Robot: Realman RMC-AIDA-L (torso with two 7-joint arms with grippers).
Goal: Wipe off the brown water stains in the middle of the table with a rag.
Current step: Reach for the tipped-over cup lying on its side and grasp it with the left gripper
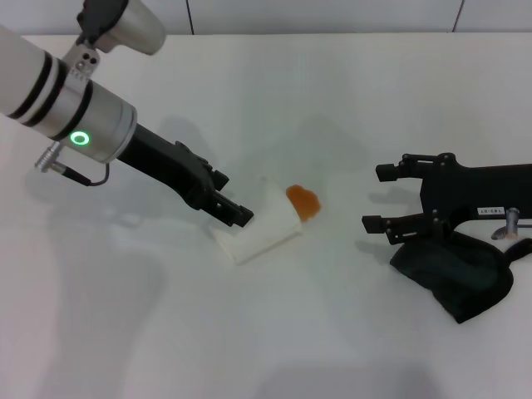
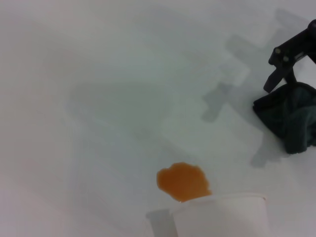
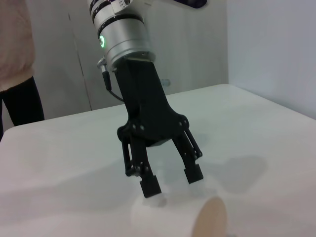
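The brown water stains [image 1: 303, 202] form one small orange-brown blotch on the white table [image 1: 274, 332] near its middle; the same blotch [image 2: 182, 181] shows in the left wrist view. My left gripper [image 1: 235, 209] reaches in from the upper left and is open above a white paper cup [image 1: 259, 226], which lies tipped with its mouth at the blotch. The right wrist view shows those fingers [image 3: 149, 186] above the cup [image 3: 173, 217]. My right gripper [image 1: 376, 198] is open and empty, right of the stain. The dark rag [image 1: 455, 276] lies bunched on the table under that arm's wrist.
The rag [image 2: 290, 121] also appears far off in the left wrist view, beyond the cup's rim [image 2: 222, 205]. Bare white tabletop surrounds the stain on all sides but the cup's. A person in dark trousers [image 3: 19, 98] stands beyond the table's far side.
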